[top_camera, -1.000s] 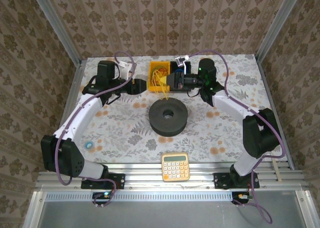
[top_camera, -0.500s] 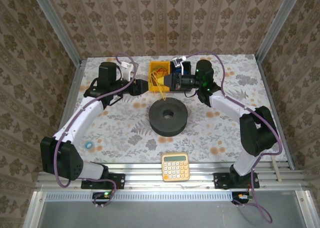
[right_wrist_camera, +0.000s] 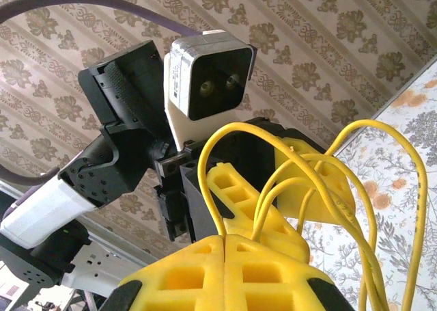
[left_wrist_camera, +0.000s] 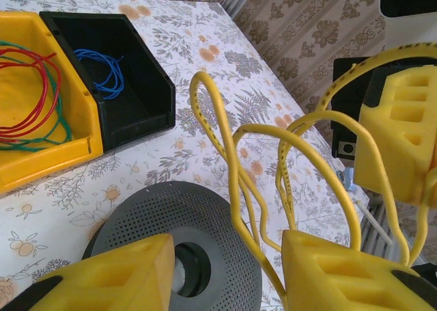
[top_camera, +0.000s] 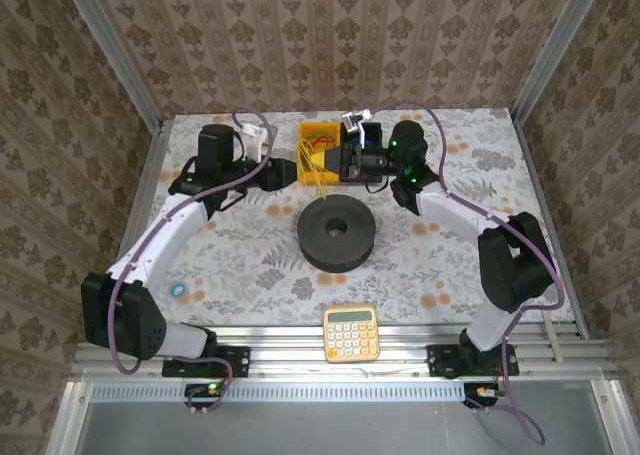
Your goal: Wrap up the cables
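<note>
cord: a thin yellow cord [left_wrist_camera: 287,128], lifted off the counter [top_camera: 240,265] at its far middle. It is gathered into several loose loops between the two arms.
right fingers: the right fingers [right_wrist_camera: 184,277] are pressed together, pad against pad. The strands run down to their seam, so I judge they pinch the bundle at one spot.
why that grip: probably an anchor, so the loops already made keep their shape while more cord is brought round.
left fingers: the left fingers [left_wrist_camera: 334,273] are spread, with a plain gap between the pads. A few strands drop through that gap close to one pad; whether they touch it I cannot tell. Nothing is pinched.
why spread: likely so the hanging loops can sit inside the gap, ready to be caught or guided.
facing: the two sets point at each other, near together, with the loops between them.
ring: a dark perforated ring [left_wrist_camera: 157,208] lies flat on the counter below and on the near side of the loops, apart from them.
bins: a yellow bin [left_wrist_camera: 82,147] with red and green wire and a black bin [left_wrist_camera: 143,119] with a blue coil [left_wrist_camera: 102,72] sit side by side just beyond.
progress: judged mid-wrap, as the loops are formed but slack and uneven.
risk: with only one pinch, a slack loop could slip out or snag a bin edge.
</note>
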### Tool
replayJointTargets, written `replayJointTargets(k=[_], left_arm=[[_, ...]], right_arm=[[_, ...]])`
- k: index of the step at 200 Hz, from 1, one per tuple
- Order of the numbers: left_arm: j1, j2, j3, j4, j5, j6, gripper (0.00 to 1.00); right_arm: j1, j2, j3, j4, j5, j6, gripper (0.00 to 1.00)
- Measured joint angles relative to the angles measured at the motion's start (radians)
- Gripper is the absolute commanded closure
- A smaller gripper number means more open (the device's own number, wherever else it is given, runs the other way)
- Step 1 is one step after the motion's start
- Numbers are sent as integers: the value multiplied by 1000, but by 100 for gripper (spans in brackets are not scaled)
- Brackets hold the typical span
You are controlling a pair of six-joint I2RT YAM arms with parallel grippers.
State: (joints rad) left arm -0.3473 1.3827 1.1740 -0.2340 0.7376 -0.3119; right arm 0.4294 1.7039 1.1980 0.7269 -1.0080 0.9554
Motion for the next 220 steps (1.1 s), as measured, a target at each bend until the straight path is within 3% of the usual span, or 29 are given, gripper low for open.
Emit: replayJointTargets(k=[138,157,209,220], left_arm=[[0,0,-33,63,12,-37,68],[0,0,-33,63,12,-37,73],[1,0,-35,63,19,-49,100],[2,0,-35,63,19,-52,100]], right_arm=[[35,48,0,79,-18,59,100],[36,53,0,79,-18,63,100],[29,52,0,21,-18,14,100],[20,47,0,-4,-18,-3,100]])
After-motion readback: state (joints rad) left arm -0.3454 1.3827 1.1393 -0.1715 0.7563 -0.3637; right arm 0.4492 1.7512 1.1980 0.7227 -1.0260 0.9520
